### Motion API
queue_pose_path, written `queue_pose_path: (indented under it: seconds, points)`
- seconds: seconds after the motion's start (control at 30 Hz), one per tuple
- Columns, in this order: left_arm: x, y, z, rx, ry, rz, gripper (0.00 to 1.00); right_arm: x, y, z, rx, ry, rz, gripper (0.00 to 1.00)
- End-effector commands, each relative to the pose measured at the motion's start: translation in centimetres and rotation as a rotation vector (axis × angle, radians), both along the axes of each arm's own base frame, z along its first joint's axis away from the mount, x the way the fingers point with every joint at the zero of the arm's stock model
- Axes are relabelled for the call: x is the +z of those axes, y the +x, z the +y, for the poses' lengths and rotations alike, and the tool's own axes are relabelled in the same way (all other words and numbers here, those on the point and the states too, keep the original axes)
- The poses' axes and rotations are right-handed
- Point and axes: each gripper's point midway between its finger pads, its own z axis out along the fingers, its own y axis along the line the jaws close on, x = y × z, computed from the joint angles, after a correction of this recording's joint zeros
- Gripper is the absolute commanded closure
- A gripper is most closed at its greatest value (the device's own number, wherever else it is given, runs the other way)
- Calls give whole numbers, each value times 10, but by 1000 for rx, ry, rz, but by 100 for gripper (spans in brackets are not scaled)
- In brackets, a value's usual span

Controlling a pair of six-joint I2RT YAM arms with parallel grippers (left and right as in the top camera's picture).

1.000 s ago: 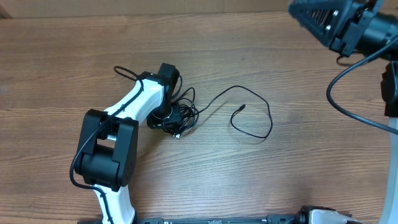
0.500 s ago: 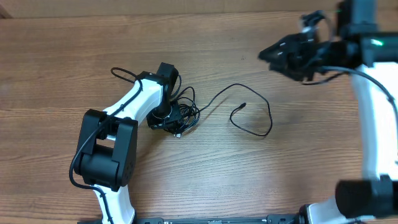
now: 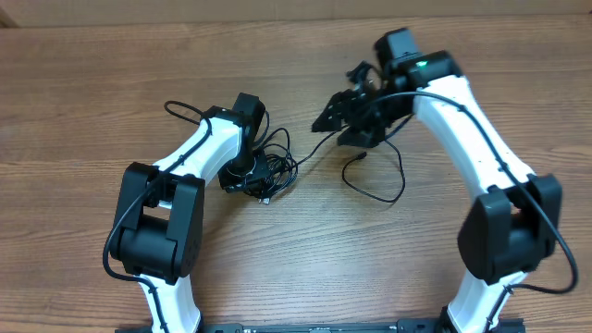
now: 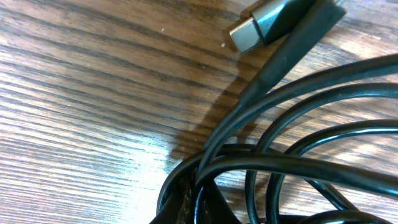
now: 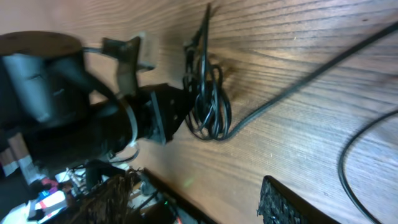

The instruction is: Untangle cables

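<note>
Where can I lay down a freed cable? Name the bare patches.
Bare table: left of the left arm; the near middle, between it and the right arm, below the cable knot and loose loop. Crowded: the centre, around the right gripper.

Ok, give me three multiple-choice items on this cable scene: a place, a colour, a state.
1. Where is the cable knot? A at the left gripper; B at the far right edge; C in the near right corner.
2. What colour are the cables? A white; B black; C red.
3. How is the loose strand's plug? A lying free on the table; B dangling off the edge; C pushed into a socket.
Key: 1 A, the overhead view shows the gripper set in the knot; 2 B, every cord is black; 3 A, the plug rests on the wood.
</note>
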Motion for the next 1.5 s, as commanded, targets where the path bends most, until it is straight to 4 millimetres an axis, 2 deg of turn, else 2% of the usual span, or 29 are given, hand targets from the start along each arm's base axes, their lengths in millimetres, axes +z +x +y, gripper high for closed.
queue_pose_path:
  seconds: [0.0, 0.23, 0.4, 0.5, 0.6, 0.67, 0.73, 0.77, 0.8, 0.9, 0.97, 1.07, 1.27, 1.47]
  points:
    - [-12, -11, 0, 18, -11, 48, 96, -25, 0, 10, -45, -83, 48, 34]
    - [-12, -13, 0, 17, -9, 57, 96, -56, -7, 34, -87, -177, 107, 31]
    - [-12, -13, 1, 17, -8, 59, 96, -81, -16, 32, -184, -300, 166, 30]
    - [-12, -13, 1, 18, -8, 58, 96, -90, -21, 36, -192, -312, 168, 32]
    - [-12, -13, 1, 18, -8, 58, 96, -95, -23, 44, -175, -301, 148, 46]
    - [-12, -13, 1, 18, -8, 59, 96, -96, -23, 48, -168, -294, 136, 63]
    - [-12, -13, 0, 18, -8, 58, 96, -95, -20, 51, -165, -284, 121, 85]
    - [-12, -13, 1, 18, -8, 58, 96, -95, -19, 51, -165, -282, 117, 94]
    - [-12, -13, 0, 18, -8, 59, 96, -95, -19, 52, -166, -278, 116, 96]
    - [-12, -14, 1, 17, -7, 60, 96, -92, -19, 51, -163, -254, 134, 96]
    - [-11, -15, 1, 18, -5, 66, 96, -84, -22, 49, -114, -206, 150, 96]
    - [-12, -17, 2, 18, -3, 72, 96, -61, -18, 52, -1, -55, 104, 96]
    - [-14, -20, 3, 18, 1, 82, 96, 17, -16, 55, 188, 306, -76, 96]
    - [-15, -21, 3, 18, 0, 80, 96, 77, -22, 43, 241, 391, -264, 96]
